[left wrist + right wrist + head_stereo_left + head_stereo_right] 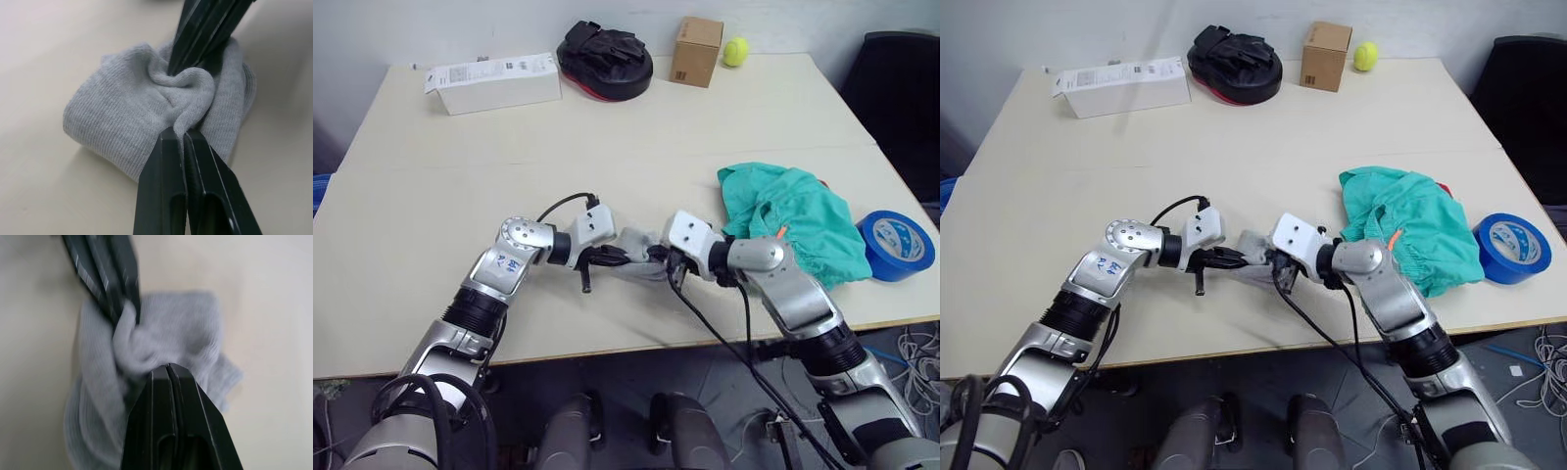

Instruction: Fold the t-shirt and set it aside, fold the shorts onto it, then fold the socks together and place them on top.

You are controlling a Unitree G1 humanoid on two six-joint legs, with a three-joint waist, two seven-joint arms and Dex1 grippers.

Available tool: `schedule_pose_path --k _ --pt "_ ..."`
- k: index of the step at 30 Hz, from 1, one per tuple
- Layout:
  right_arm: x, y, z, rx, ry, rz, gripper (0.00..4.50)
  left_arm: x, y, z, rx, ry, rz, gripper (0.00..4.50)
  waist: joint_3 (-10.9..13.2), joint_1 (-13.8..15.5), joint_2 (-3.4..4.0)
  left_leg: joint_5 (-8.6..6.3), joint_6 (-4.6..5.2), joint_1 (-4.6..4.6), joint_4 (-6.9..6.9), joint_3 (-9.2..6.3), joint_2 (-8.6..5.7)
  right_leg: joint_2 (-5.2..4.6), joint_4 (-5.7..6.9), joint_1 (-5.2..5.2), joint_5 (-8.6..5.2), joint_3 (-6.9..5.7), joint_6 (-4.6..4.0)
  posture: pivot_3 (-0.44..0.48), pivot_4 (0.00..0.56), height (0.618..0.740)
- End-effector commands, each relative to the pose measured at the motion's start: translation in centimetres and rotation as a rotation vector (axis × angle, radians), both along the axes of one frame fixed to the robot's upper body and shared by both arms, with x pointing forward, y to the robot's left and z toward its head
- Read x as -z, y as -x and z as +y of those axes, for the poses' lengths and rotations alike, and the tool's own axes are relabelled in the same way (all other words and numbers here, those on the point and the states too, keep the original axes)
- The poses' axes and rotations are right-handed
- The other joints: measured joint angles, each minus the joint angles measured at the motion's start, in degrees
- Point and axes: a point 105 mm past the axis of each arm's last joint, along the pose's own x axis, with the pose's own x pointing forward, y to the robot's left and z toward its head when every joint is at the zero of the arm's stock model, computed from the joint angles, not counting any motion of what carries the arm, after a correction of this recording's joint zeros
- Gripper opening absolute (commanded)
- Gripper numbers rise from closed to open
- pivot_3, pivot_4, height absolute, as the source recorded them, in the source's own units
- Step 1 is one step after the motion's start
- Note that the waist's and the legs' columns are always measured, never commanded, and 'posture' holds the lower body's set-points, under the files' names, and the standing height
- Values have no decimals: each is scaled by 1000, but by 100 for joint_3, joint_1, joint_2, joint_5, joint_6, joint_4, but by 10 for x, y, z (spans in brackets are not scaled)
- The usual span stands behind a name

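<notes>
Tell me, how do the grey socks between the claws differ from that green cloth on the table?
The socks are light grey and small; the shorts are teal and far larger. The socks are pinched by the left gripper and right gripper; the shorts lie untouched, crumpled. Both are soft fabric resting on the table.

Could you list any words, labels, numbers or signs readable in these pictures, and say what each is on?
None can be read.
White box: dark print on its top, too small to read.
Cardboard box: small dark mark on its side, illegible.
Blue tape roll: pale inner markings, illegible.
</notes>
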Motion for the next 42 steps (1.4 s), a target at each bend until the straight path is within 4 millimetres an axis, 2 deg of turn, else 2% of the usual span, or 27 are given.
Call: schedule_pose_path --k 1,5,8,12,15,18,22,25,27,29,34,39,40,42 --pt "-23 7 16 -48 -44 -59 0 4 4 -1 15 -11 14 8 0 3 0 0 0 0 0 -2 0 0 1 0 0 -3 0 0 150 740" --pt "4 4 20 -47 42 -45 0 0 7 0 18 -5 18 8 0 14 0 -2 3 -5 -1 -7 -2 -2 -8 4 0 -12 0 0 150 740" --pt "26 -3 9 -16 133 -40 0 0 7 1 11 -7 20 8 0 1 0 0 10 -11 0 -4 -6 -4 -10 2 1 -12 3 0 150 740" --pt "33 -6 -4 15 159 -15 0 0 9 1 0 3 41 8 0 2 0 12 23 -7 2 -3 -4 -1 -3 3 1 -13 3 0 150 740" --pt "34 -5 -7 15 155 -10 0 -9 18 -1 35 70 96 651 0 1 0 10 12 -6 3 -6 -4 -1 2 3 1 -13 3 0 150 740" --pt "35 -5 -6 17 153 -8 0 -26 22 -2 37 162 149 1533 0 6 0 11 11 -6 4 -6 -3 -1 4 3 1 -13 3 0 150 740" --pt "35 -4 -7 20 149 -4 0 -43 10 -1 -21 232 164 2770 0 14 0 12 11 -6 10 -10 -4 -2 6 6 1 -14 3 0 150 740" --pt "36 -3 -8 21 148 -2 0 -32 -7 -1 -89 158 103 3719 0 27 0 12 11 -6 13 -12 -6 -5 7 10 2 -17 5 0 150 740" --pt "36 -2 -9 24 147 1 0 -18 -15 -3 -107 91 64 3719 0 20 0 11 12 -6 13 -12 -8 -6 7 10 3 -17 6 0 150 740" --pt "35 -2 -10 26 147 2 0 -5 -16 -8 -81 43 50 3230 0 17 0 11 13 -6 13 -11 -9 -6 7 9 3 -17 7 0 150 740" --pt "35 -2 -12 33 151 -1 0 17 -22 -10 -74 -64 -10 1634 -1 49 0 10 12 -7 14 -12 -10 -10 5 9 4 -20 7 0 150 740" --pt "32 -1 -14 39 154 -7 0 23 -26 -11 -90 -72 -2 160 -3 122 2 9 15 -3 15 -12 -10 -15 -1 14 15 -17 10 0 150 740" --pt "31 0 -16 42 153 -10 0 23 -26 -10 -90 -76 -2 17 -3 138 2 9 15 -3 15 -13 -10 -16 -2 13 17 -16 10 0 150 740" --pt "27 1 -20 48 154 -14 0 25 -25 -8 -86 -89 0 17 -3 148 2 8 15 -3 15 -13 -9 -17 -4 13 18 -16 9 0 150 740"
